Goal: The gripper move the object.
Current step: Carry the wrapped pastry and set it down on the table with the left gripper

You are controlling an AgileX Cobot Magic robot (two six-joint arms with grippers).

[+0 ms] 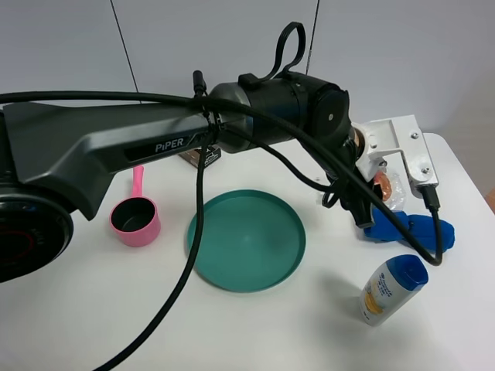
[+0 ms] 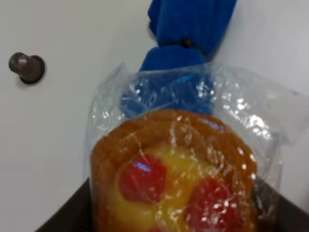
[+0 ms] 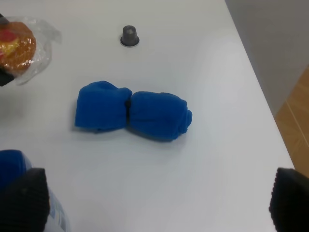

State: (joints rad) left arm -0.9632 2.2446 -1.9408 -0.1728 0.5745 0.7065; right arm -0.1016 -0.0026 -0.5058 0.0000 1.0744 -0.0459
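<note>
The muffin [image 2: 174, 179], orange-brown with red spots in clear crinkly wrap, sits between the black jaws of my left gripper [image 1: 373, 202]. The gripper is at the end of the long dark grey arm that reaches across to the right side of the table. In the exterior high view the muffin [image 1: 384, 186] shows only partly, behind the white block [image 1: 402, 151]. The right wrist view shows the muffin [image 3: 17, 46] held beside the blue cloth. My right gripper [image 3: 157, 200] is open and empty, with its fingers [image 3: 24, 198] spread wide over the table.
A rolled blue cloth [image 1: 410, 230] lies just in front of the muffin. Also on the table are a shampoo bottle [image 1: 390, 290], a green plate [image 1: 246, 239], a pink scoop cup [image 1: 135, 219], a dark box [image 1: 199, 157] and a small grey capsule [image 3: 129, 36]. The table's right edge [image 3: 260, 92] is close.
</note>
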